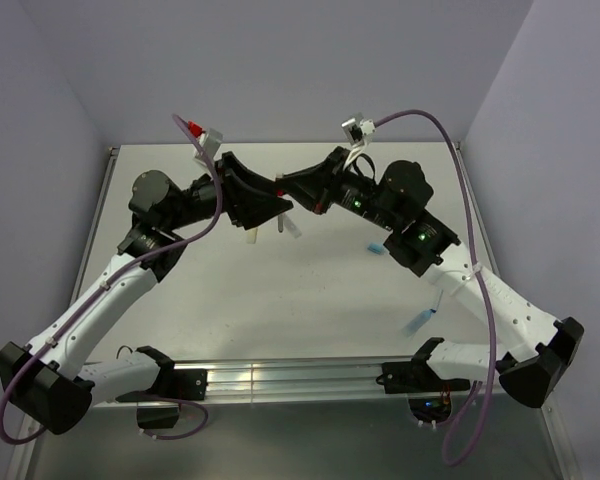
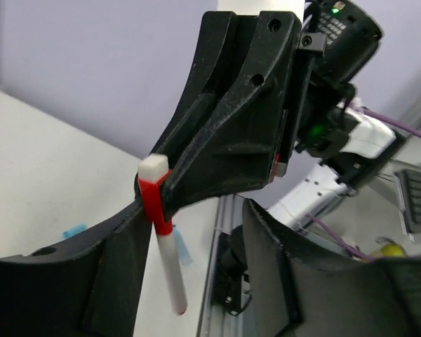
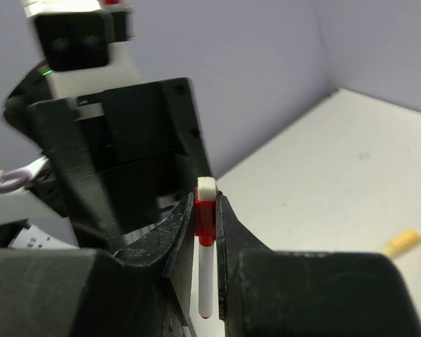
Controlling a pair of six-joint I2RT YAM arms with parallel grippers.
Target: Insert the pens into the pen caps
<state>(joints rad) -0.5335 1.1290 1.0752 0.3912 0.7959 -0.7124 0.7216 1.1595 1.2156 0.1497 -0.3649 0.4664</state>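
Note:
A thin white pen (image 3: pixel 205 281) with a red tip hangs straight down from a red pen cap (image 3: pixel 205 219) topped by a white block. My right gripper (image 3: pixel 205 203) is shut on that cap, one finger pressed on each side. In the left wrist view the same pen (image 2: pixel 170 270) and cap (image 2: pixel 154 202) show under the right gripper's black fingers. My left gripper (image 2: pixel 196 232) is open; the pen hangs between its jaws, close to the left finger (image 2: pixel 105 274). In the top view the two grippers meet above the table's middle, left gripper (image 1: pixel 265 206) against right gripper (image 1: pixel 298 192).
On the table lie a pale pen (image 1: pixel 252 236), a white pen (image 1: pixel 294 229), a light blue stub (image 1: pixel 376 247) and a light blue pen (image 1: pixel 420 321) near the right arm. A yellow piece (image 3: pixel 401 241) shows in the right wrist view. The metal rail (image 1: pixel 280 378) runs along the near edge.

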